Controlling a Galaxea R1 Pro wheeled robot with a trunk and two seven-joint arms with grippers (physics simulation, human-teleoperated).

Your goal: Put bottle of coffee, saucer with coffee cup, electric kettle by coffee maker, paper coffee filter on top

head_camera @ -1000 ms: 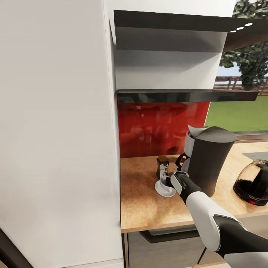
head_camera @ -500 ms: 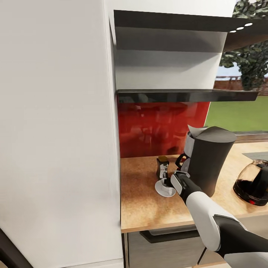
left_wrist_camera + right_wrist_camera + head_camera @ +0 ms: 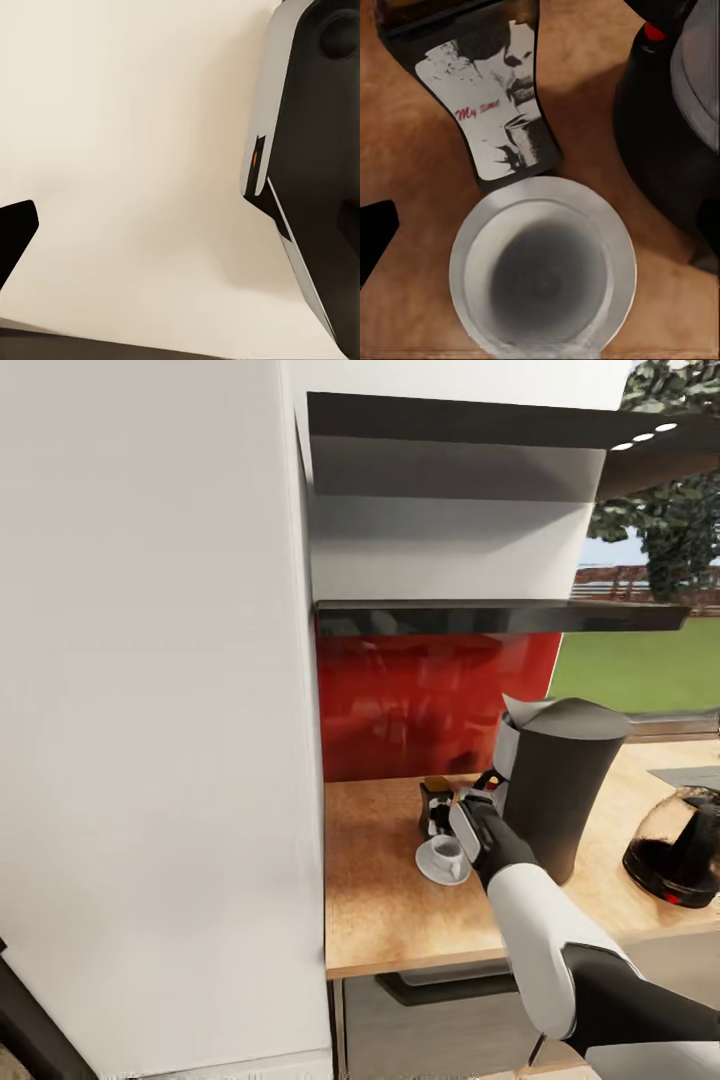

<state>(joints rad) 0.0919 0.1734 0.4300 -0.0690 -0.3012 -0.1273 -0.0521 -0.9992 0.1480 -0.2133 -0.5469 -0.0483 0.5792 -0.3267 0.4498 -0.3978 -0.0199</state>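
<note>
While the right gripper (image 3: 462, 826) hides its fingertips, the coffee cup (image 3: 446, 854) sits on the saucer (image 3: 428, 868).

The countertop (image 3: 380, 900) looks like speckled, matt tan wood. Behind it the red wall panel (image 3: 420, 700) is glossy and mirror-like. The coffee maker (image 3: 560, 800) has smooth, matt dark plastic. The kettle (image 3: 680, 850) is clear glass. The cup (image 3: 446, 853) and saucer (image 3: 432, 870) look like smooth white ceramic.
</note>
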